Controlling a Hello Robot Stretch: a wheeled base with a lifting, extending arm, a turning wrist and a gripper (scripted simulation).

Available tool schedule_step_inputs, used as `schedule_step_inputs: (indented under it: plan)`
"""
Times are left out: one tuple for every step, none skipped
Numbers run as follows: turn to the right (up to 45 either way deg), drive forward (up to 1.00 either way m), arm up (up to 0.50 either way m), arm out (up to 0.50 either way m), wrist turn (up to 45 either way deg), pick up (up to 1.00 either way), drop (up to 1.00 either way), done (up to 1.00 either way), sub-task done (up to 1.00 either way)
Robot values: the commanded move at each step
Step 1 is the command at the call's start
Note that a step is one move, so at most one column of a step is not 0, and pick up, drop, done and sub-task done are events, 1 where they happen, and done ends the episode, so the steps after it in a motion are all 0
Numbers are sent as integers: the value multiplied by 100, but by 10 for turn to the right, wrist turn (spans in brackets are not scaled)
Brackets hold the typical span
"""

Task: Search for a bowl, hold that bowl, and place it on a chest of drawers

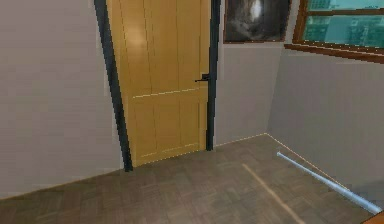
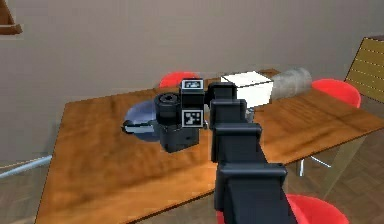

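In the arm side view my arm reaches out over a wooden table. The gripper has the two white marked squares on it and sits low above the tabletop. A low blue-grey rounded thing, possibly a bowl, lies on the table right at the gripper's far end. I cannot tell whether the gripper holds anything, nor whether it touches that thing.
A white box and a grey roll stand farther out on the table. Red seats surround it, with a wooden chest of drawers at the right. The forward view faces a yellow door, a dark picture, a window and a white bar on the floor.
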Motion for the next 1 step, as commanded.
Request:
schedule_step_inputs:
  plan:
    - [0, 0, 0, 0, -450, 0, 0, 0, 0]
